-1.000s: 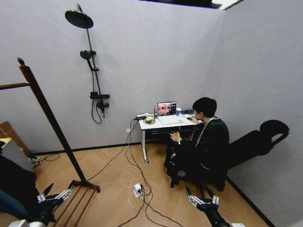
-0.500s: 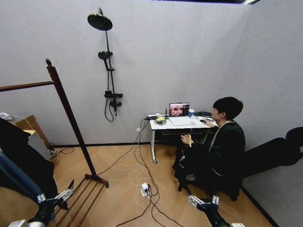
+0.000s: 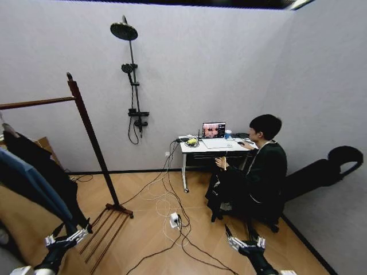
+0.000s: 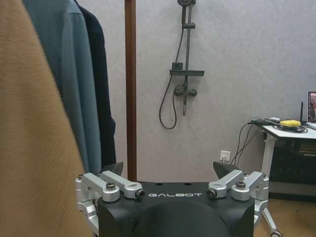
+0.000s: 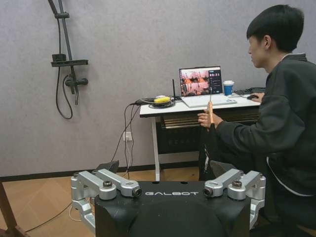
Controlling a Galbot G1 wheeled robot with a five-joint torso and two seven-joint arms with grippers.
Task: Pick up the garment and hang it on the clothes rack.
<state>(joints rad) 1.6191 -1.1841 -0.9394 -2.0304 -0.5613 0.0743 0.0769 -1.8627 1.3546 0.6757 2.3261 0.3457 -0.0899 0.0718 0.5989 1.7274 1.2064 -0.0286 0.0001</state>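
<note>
The black garment (image 3: 50,172) hangs from the rail of the dark reddish-brown clothes rack (image 3: 87,123) at the left, closest to the post. In the left wrist view the garment (image 4: 101,94) hangs beside the rack's post (image 4: 130,84). My left gripper (image 3: 66,236) is low at the bottom left, open and holding nothing, just below the garment's hem; the left wrist view also shows this gripper (image 4: 168,170) open. My right gripper (image 3: 244,243) is low at the bottom right, open and holding nothing, as the right gripper (image 5: 165,168) also appears in its wrist view.
A teal-blue jacket (image 3: 28,183) and a tan coat (image 3: 14,229) hang beside the black one. A person (image 3: 258,172) sits at a white desk (image 3: 209,146) with a laptop. Cables and a power strip (image 3: 174,220) lie on the wood floor. A shower set (image 3: 135,74) is on the back wall.
The whole picture has shifted right, so the camera has turned left: more of the rack and its hanging clothes shows. Both grippers keep their places in the picture, still open.
</note>
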